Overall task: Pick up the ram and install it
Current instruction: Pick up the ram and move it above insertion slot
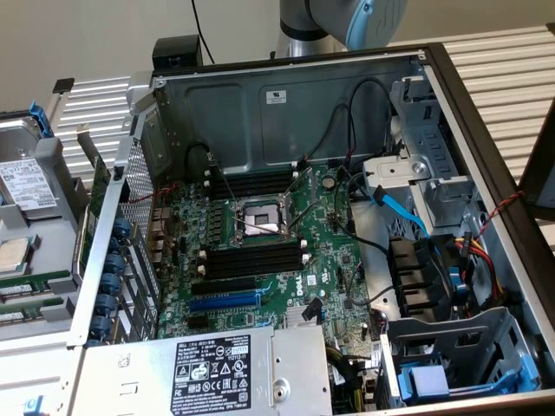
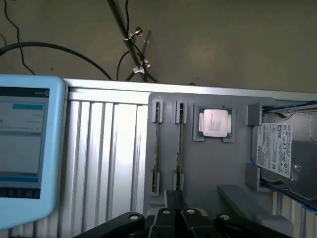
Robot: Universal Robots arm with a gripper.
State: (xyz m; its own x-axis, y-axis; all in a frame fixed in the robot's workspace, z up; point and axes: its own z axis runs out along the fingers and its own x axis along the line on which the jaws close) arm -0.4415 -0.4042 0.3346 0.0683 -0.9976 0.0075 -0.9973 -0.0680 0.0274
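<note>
**Tool closed up over the parts tray, ram in its holders**

Tool (image 2: 175,199): fingers pressed together, nothing pinched between them. In the wrist view its tip lines up with one end of the inner ram stick (image 2: 179,144). Cannot tell whether they touch.

Outer ram stick (image 2: 157,144) runs parallel, just beside the inner one. Both stand on edge, each end seated in a grey clip of the grey tray (image 2: 208,173).

Processor (image 2: 214,122) lies in its own recess just beside the inner stick. Hard drive (image 2: 285,156) sits in the tray on the processor's far side.

Tray rests on the ribbed metal desk (image 2: 109,148). A blue-framed screen (image 2: 25,153) sits on the outer stick's side, well apart from it. Dark cables (image 2: 49,49) trail beyond the desk's edge.

Exterior view:
- Power supply (image 1: 217,373) is nearest the camera, inside the open computer case (image 1: 486,130).
- Green motherboard (image 1: 286,286) carries long black slots (image 1: 251,260) on both sides of the processor socket (image 1: 260,218).
- Blue slot (image 1: 224,302) lies between the black slots and the power supply.
- Tray sits outside the case, at the exterior view's left, with both green sticks in it. Ram not installed.
- Arm (image 1: 347,17) rises behind the case's back wall.
</note>
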